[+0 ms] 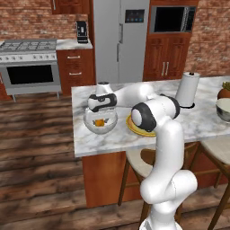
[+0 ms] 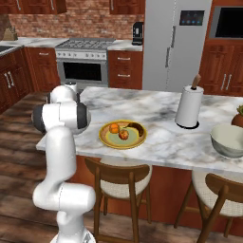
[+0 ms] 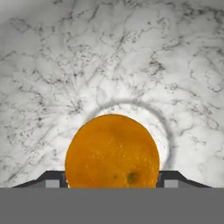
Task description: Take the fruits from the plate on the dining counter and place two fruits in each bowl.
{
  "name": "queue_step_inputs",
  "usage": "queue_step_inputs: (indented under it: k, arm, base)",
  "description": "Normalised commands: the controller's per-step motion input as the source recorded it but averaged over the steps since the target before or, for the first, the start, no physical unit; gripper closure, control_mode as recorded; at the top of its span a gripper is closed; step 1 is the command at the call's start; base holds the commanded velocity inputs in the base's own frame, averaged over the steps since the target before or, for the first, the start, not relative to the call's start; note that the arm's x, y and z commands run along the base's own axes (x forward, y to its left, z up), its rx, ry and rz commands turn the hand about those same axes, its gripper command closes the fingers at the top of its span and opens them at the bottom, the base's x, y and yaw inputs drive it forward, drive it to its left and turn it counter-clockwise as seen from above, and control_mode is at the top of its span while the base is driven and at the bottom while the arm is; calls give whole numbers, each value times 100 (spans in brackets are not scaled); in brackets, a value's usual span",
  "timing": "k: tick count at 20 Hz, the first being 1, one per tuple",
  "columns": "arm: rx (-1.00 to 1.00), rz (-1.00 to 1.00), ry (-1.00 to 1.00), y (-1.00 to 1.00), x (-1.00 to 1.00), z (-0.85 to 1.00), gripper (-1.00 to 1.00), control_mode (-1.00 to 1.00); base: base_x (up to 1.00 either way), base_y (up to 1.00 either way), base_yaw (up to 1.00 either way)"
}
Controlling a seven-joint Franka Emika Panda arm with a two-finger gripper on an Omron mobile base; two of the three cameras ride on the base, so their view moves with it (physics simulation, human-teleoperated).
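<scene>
Over whitish bowl, gripper pinches orange betw. fingertips, low inside bowl. Risk: orange could bounce out if let go off-centre toward bowl rim.

Paper towel roll stands between plate and grey bowl.

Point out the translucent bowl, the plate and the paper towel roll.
translucent bowl (image 1: 90, 124): left base view, left wall below the rim.
plate (image 2: 110, 141): right base view, front rim.
paper towel roll (image 2: 189, 107): right base view, middle of the white roll.
</scene>
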Motion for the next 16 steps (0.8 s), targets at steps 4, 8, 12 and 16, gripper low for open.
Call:
queue_step_inputs:
  k: [4, 8, 12, 16]
  arm:
    - [0, 0, -1, 0, 0, 5, -100, -100]
    - [0, -2, -1, 0, 0, 23, -100, -100]
    - [3, -2, -2, -11, 10, 43, -100, -100]
    - [3, 0, -18, -58, -32, 73, -100, -100]
  base:
    - [0, 0, 0]
    - [0, 0, 0]
    - [0, 0, 0]
    - [0, 0, 0]
